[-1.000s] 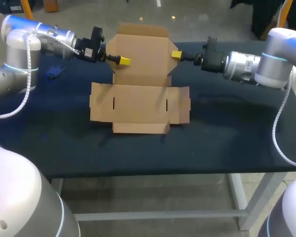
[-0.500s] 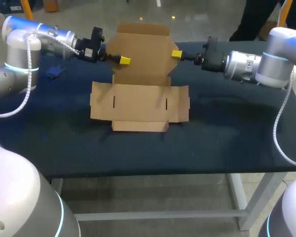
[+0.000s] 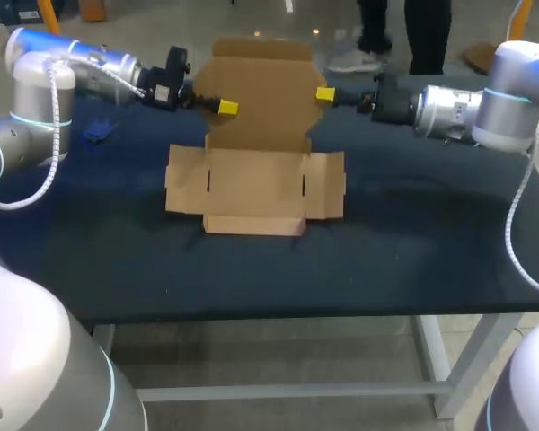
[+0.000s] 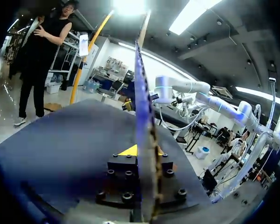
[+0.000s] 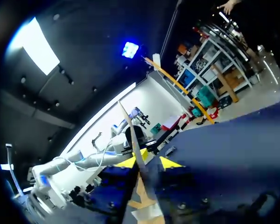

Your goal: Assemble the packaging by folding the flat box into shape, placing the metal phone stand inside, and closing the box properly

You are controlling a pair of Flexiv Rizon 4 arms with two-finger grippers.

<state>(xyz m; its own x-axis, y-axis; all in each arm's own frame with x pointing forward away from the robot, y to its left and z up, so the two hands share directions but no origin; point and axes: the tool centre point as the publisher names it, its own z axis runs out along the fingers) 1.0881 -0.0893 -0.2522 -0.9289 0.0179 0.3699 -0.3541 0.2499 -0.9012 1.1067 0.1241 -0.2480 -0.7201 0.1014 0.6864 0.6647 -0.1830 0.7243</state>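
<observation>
The flat cardboard box (image 3: 251, 184) lies unfolded on the dark table, its big lid flap (image 3: 260, 90) raised at the back. My left gripper (image 3: 223, 108) is shut on that flap's left edge. In the left wrist view the flap (image 4: 142, 93) runs edge-on through my left gripper (image 4: 142, 151). My right gripper (image 3: 324, 94) is at the flap's right edge. In the right wrist view its yellow tips stand apart around the thin flap edge (image 5: 130, 130), so the right gripper (image 5: 149, 162) is open. No metal phone stand shows in any view.
A small blue object (image 3: 99, 131) lies on the table (image 3: 413, 251) at the back left, below my left arm. The box's side flaps (image 3: 184, 178) spread flat to both sides. Bare table runs along the front and right.
My right gripper has opened off the flap's right edge and its arm has drawn back slightly to the right. My left gripper has closed tighter on the left edge.
</observation>
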